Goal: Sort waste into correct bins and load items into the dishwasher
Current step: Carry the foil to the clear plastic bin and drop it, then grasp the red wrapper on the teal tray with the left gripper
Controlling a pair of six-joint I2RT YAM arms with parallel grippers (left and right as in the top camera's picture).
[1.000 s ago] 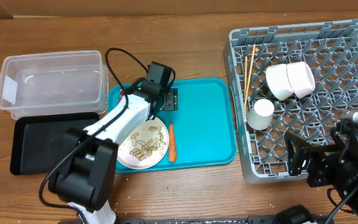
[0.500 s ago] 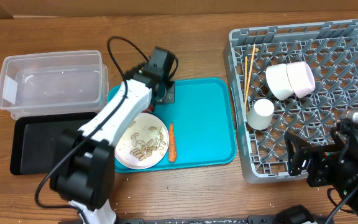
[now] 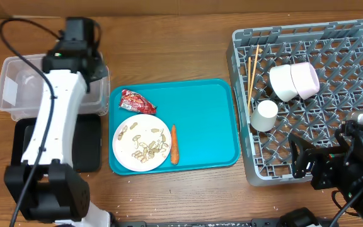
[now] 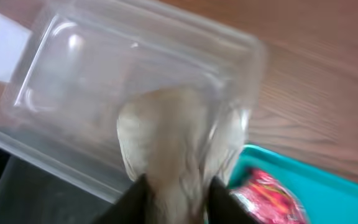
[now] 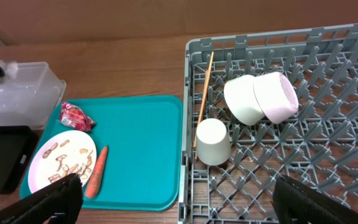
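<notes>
My left gripper [image 4: 176,200] is shut on the crumpled white tissue ball [image 4: 173,137] and holds it over the right part of the clear tub [image 4: 61,81]. In the overhead view the left gripper [image 3: 92,63] is above the clear tub [image 3: 24,85]. The red wrapper [image 3: 137,101], the carrot [image 3: 174,144] and the white plate [image 3: 123,151] with peanut shells [image 3: 145,149] lie on the teal tray [image 3: 207,120]. The grey dish rack [image 3: 333,132] holds two bowls [image 3: 293,81], a cup [image 3: 265,116] and chopsticks [image 3: 253,72]. My right gripper [image 5: 179,205] is open and empty over the rack's near edge.
The flat black tray [image 3: 24,148] lies in front of the clear tub, partly under my left arm. A black cable loops from the left wrist over the table's back left. Bare wood table [image 3: 181,50] lies behind the teal tray.
My left gripper has risen from the teal tray with the tissue and swung left and back to above the clear tub. The red wrapper is now uncovered. The right arm has not moved.
</notes>
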